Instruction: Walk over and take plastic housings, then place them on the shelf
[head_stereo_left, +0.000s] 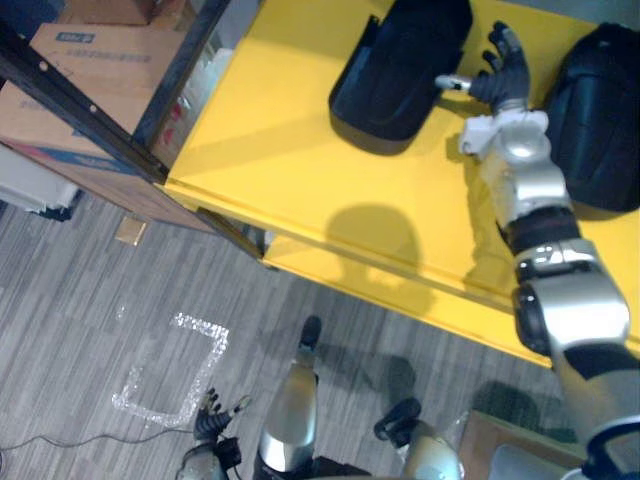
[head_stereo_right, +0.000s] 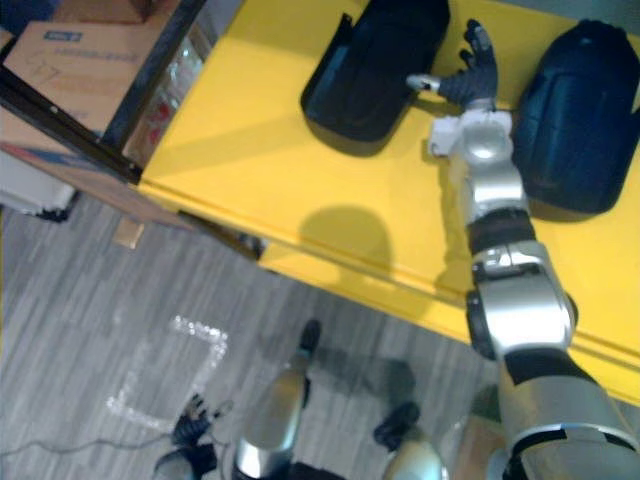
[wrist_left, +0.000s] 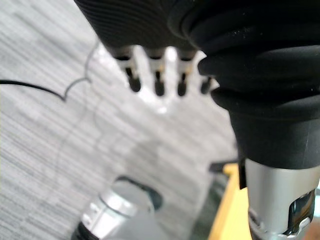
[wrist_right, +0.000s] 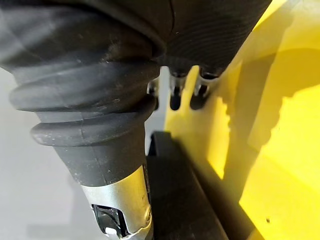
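Right hand (head_stereo_left: 500, 75), fingers spread, sits over the yellow surface (head_stereo_left: 280, 150) between the twelve-o'clock housing (head_stereo_left: 395, 70) and the two-o'clock housing (head_stereo_left: 600, 120), thumb seemingly touching the former. Left hand (head_stereo_left: 205, 428) hangs relaxed at seven o'clock.

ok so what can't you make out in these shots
- Left plastic housing: far end cut off by both eye views' top edge.
- Right plastic housing: cut off by the left eye view's right edge.
- Right hand: contact with either housing unclear; its dark cover blocks the right wrist view.
- Left hand: small in the eye views, fingertips blurred in the left wrist view.
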